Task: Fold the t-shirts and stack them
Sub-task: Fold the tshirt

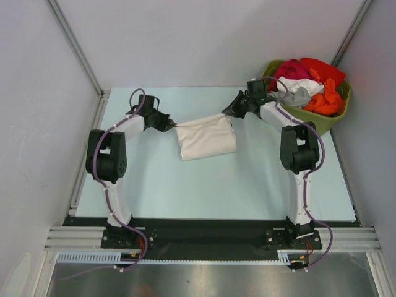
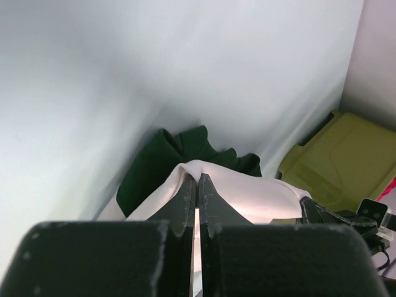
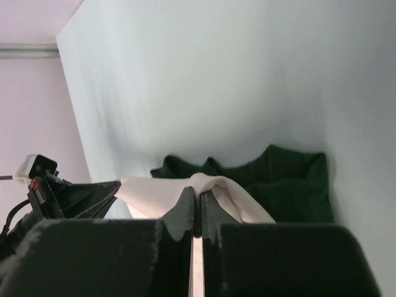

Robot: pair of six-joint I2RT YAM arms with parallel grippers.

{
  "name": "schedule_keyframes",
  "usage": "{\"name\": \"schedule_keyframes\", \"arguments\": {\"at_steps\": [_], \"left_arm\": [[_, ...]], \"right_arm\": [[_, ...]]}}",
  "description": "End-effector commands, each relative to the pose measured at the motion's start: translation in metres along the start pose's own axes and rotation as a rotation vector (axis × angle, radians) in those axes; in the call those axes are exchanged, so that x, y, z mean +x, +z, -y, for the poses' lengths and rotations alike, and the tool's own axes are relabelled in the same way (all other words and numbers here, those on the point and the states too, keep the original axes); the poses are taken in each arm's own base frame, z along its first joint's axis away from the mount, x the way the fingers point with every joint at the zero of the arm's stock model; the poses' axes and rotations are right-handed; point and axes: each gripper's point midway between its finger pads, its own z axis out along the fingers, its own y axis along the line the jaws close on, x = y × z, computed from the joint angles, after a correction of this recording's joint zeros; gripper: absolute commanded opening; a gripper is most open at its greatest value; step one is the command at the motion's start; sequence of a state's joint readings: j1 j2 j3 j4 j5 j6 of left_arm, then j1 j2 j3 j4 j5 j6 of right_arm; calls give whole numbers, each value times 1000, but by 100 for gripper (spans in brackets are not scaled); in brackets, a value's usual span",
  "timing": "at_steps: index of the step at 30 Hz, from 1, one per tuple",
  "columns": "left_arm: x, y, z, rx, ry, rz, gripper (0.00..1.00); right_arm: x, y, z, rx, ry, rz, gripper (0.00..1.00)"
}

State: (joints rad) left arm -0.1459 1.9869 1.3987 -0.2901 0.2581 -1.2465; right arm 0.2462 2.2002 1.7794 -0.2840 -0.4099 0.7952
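cream t-shirt (image 1: pixel 206 138) is found on the far half of the table (image 1: pixel 204 192), midway between the two arms, bunched into a rough rectangle. its long axis runs left to right, tilted slightly so the right end sits farther back. its far edge is stretched between the two grippers and the rest of the cloth falls toward the near side.

left gripper (image 1: pixel 168 122): jaws are closed on the far left corner of the cloth. right gripper (image 1: pixel 230 111): jaws are closed on the far right corner. both pinches are confirmed in the wrist views, where cream cloth is seen folding over the fingertips.

dark green fabric (image 2: pixel 158 167) is seen just beyond the cream fold in both wrist views; it is hidden from above.

the cloth faces in view are plain cream; lettering cannot be read.

olive-green tub (image 1: pixel 337 116) stands at the far right corner, holding red, orange and grey clothing (image 1: pixel 306 83).
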Motion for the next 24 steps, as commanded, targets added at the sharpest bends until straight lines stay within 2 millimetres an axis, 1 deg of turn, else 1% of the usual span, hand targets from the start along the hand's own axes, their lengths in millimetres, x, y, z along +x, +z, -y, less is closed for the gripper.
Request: {"name": "schedule_keyframes", "arguments": {"at_steps": [1,3,5,6,7,8,11,15,18,20,21,24], "left_arm": [[-18,8,14,45,19,7,0],[-21,12,16,50,15,0,0],[-20,20,13,42,2,-18,0],[-23,20,20,56,17,-13,0],[-22,27,16,44,19,-27,0],[-24,27,22,53,26,-25,0],[-28,27,18,37,19,-19,0],[-36,24,16,27,19,9,0],[-35,31,18,28,21,-16,1],[-36,33,25,43,37,-19,0],[-37,36,24,40,41,-24,0],[-40,37,29,45,61,-22,0]], "right_arm": [[-16,7,9,22,-12,20,0],[-16,10,13,30,-20,18,1],[-15,13,18,47,-25,19,2],[-16,14,21,55,-29,19,2],[-15,15,25,63,-28,17,2],[-14,17,27,64,-28,14,2],[-9,24,33,72,-29,-9,4],[-10,26,39,91,-42,-8,6],[-10,28,43,109,-59,-5,9],[-14,29,45,123,-80,4,10],[-16,28,44,125,-88,3,11],[-18,31,45,136,-98,-1,11]]}}
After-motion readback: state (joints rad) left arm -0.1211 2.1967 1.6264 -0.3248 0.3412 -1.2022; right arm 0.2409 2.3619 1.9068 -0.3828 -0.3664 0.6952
